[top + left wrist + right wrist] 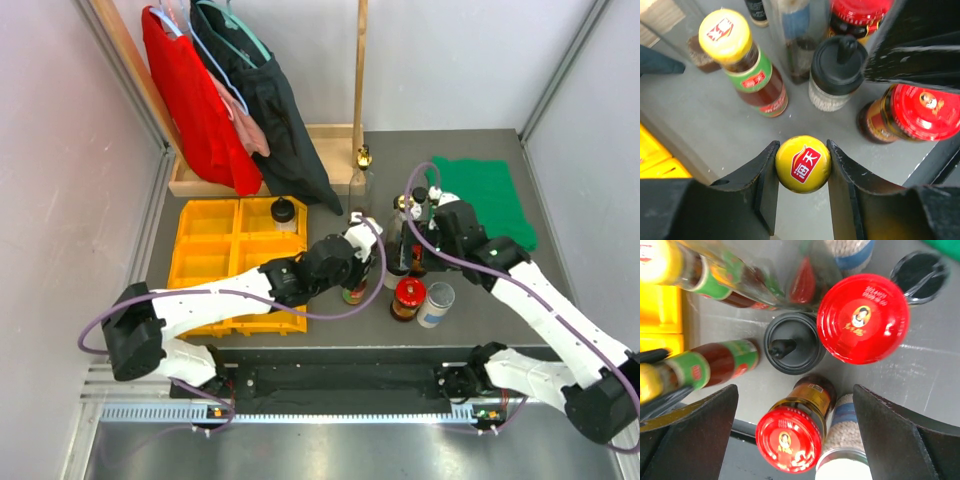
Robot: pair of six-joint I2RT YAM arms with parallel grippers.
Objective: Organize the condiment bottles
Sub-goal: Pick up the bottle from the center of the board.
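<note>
My left gripper (802, 146) is shut on the yellow cap of a dark sauce bottle (803, 164), at the left of the condiment bottles cluster (354, 290). Beyond it stand a second yellow-capped sauce bottle (757, 80), a black-capped jar (836, 67) and a red-lidded jar (925, 112). My right gripper (795, 390) hangs open and wide above the cluster, holding nothing. Below it are a small red-lidded jar (789, 440), a silver-lidded canister (845, 462), a larger red lid (863, 318) and a black cap (792, 347).
The yellow compartment tray (210, 250) lies left of the cluster, with a black-capped jar (283, 212) in its far right cell. A tall gold-topped bottle (362, 170) stands behind. A green cloth (490, 200) lies at the right. Clothes hang on a wooden rack (220, 90) at the back.
</note>
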